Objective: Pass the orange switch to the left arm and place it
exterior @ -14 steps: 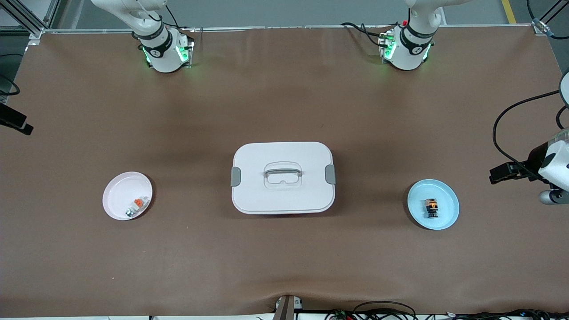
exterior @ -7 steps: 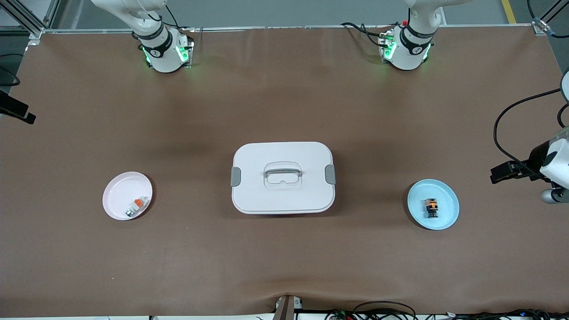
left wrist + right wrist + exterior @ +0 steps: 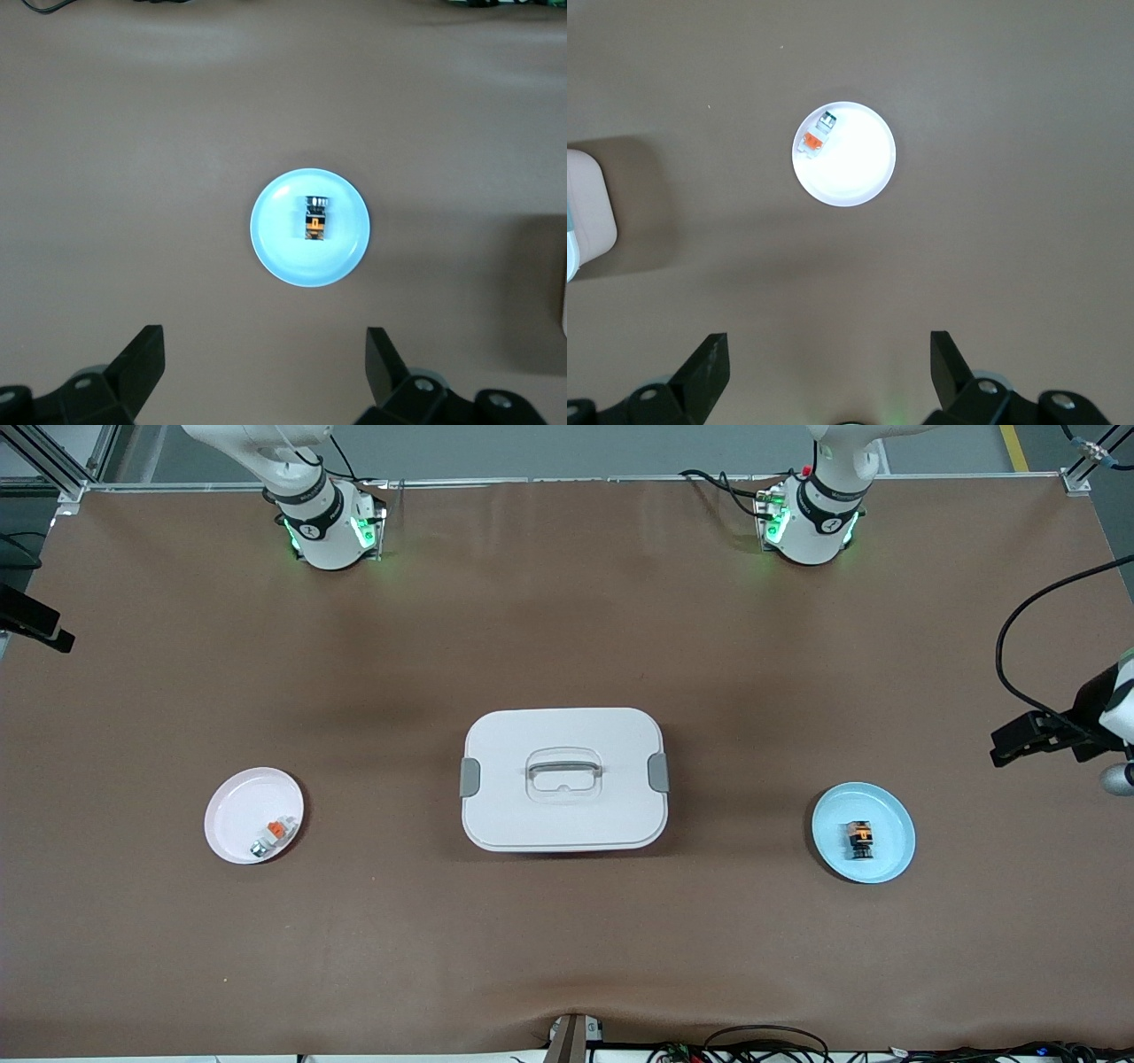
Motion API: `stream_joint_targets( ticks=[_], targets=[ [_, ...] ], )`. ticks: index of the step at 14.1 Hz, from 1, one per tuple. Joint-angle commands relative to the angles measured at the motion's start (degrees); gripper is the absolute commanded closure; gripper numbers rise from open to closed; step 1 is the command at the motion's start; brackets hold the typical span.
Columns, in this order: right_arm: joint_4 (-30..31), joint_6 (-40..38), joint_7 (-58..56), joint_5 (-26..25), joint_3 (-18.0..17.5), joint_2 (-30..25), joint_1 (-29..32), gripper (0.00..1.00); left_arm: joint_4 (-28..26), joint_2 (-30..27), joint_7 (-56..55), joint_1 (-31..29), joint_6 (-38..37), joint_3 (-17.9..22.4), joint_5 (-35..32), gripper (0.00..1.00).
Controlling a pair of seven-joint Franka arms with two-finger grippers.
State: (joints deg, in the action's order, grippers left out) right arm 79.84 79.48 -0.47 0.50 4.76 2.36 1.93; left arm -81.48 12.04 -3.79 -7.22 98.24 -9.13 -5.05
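Observation:
The orange switch (image 3: pixel 858 840), black with orange markings, lies on its side on a light blue plate (image 3: pixel 890 824) toward the left arm's end of the table. In the left wrist view the switch (image 3: pixel 315 217) lies well apart from my left gripper (image 3: pixel 263 335), which hangs open and empty high over bare table beside the plate. My right gripper (image 3: pixel 828 340) is open and empty too, high over the table beside a white plate (image 3: pixel 859 173). The white box (image 3: pixel 563 779) with grey latches and handle stands mid-table between the two plates.
The white plate (image 3: pixel 239 815) holds a small white-and-silver piece with an orange tab (image 3: pixel 270 837). Both arm bases (image 3: pixel 328 527) (image 3: pixel 811 522) stand along the table edge farthest from the front camera. Cables lie at the near edge (image 3: pixel 762 1045).
In the front view both hands have drifted toward the bases' edge of the table, and the left one has also moved outward. Both grippers stay open; the switch and box have not moved.

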Motion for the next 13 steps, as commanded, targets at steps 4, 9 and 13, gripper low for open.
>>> stream_joint_targets(
  ticks=[4,9,13],
  targets=[
    [0.1,1.1,0.7,0.2,0.0,-1.8,-2.8,0.0,-0.8,-3.9,-0.6,-0.1,-5.0,-2.2,0.1,0.0],
    [0.1,2.3,0.7,0.2,-0.1,-1.9,-3.0,0.0,-1.3,-7.5,-0.4,-0.2,-7.4,-2.2,3.9,0.0],
    [0.1,3.5,0.6,0.2,0.0,-1.9,-2.8,0.0,-2.9,-10.5,-1.2,2.5,-9.2,-1.7,4.1,0.0]
  ],
)
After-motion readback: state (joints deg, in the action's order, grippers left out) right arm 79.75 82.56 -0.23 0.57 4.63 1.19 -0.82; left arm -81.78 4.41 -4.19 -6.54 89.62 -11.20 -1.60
